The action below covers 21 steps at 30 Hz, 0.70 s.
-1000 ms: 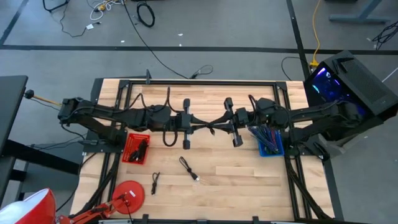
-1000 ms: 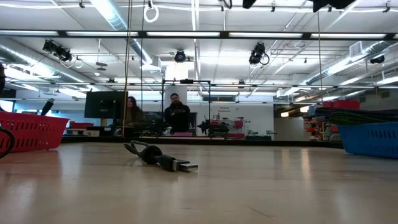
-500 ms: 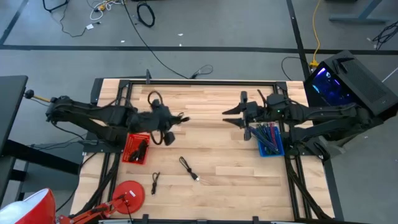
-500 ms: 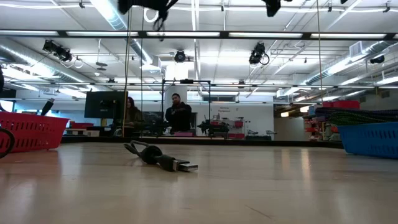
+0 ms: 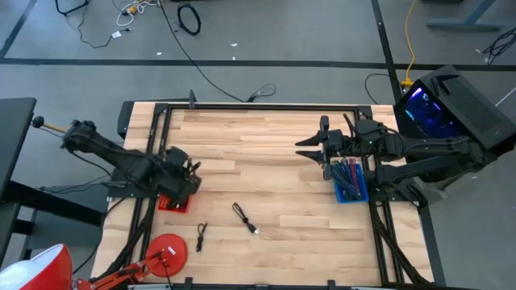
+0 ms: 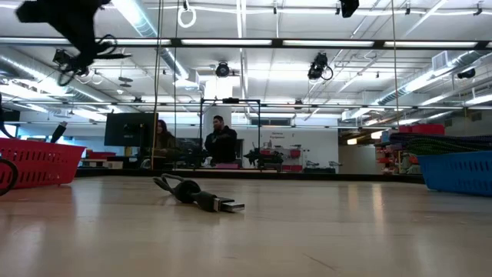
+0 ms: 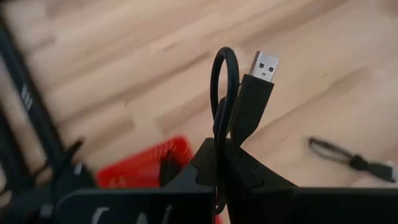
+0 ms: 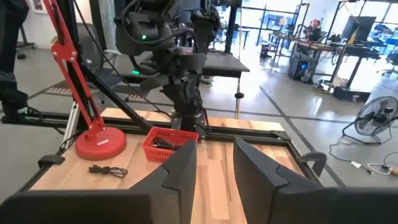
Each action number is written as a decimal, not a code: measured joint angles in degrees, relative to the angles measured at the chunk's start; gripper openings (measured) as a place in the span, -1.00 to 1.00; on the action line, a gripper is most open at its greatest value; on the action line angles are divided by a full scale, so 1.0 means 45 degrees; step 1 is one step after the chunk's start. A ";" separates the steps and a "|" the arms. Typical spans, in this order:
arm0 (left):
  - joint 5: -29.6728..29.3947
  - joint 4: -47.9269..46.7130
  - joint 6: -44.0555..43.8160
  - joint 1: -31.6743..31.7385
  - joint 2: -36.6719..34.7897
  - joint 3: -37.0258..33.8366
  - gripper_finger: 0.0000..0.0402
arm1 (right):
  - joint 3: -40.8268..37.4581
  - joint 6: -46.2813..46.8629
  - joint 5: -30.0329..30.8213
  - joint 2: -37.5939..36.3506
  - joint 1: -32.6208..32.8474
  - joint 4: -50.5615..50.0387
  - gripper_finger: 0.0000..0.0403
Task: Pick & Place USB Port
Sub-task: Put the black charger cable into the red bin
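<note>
My left gripper hangs over the red basket at the table's left and is shut on a black USB cable. The cable's silver plug sticks out past the fingers. In the low view the left gripper is high up with cable loops dangling. My right gripper stands open and empty above the table beside the blue basket; the right wrist view shows its two fingers apart. My left gripper pinches the cable between its two fingers, just behind the plug's black body, together with a bent loop of the cord. The fingers slant down from the table's left. The cable is lifted clear above the red basket.
Two more black cables lie on the wood near the front: one at the middle, one farther left. A red lamp base stands at the front left corner. The blue basket holds several cables. Black frame rails run along the table's sides.
My left gripper has carried the cable from the table's middle toward the left edge to above the red basket, rolling and tipping its fingers downward. My right gripper has parted from the cable and drawn back toward the right edge, beside the blue basket.
</note>
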 joint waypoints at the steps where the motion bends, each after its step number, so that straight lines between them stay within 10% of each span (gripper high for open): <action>1: 0.0301 -0.0301 -0.0609 -0.0198 0.0079 0.0003 -0.97 | 0.0000 0.0000 0.0000 0.0000 0.0000 -0.0046 -0.47; 6: 0.1718 -0.2403 -0.4119 -0.1402 0.0827 -0.0006 -0.97 | 0.0000 0.0000 -0.0028 0.0004 0.0010 -0.0400 -0.47; 21: 0.4101 0.0209 -0.7681 -0.2573 0.1358 -0.3599 -0.90 | 0.0000 -0.0005 -0.0049 0.0005 0.0010 -0.0538 -0.47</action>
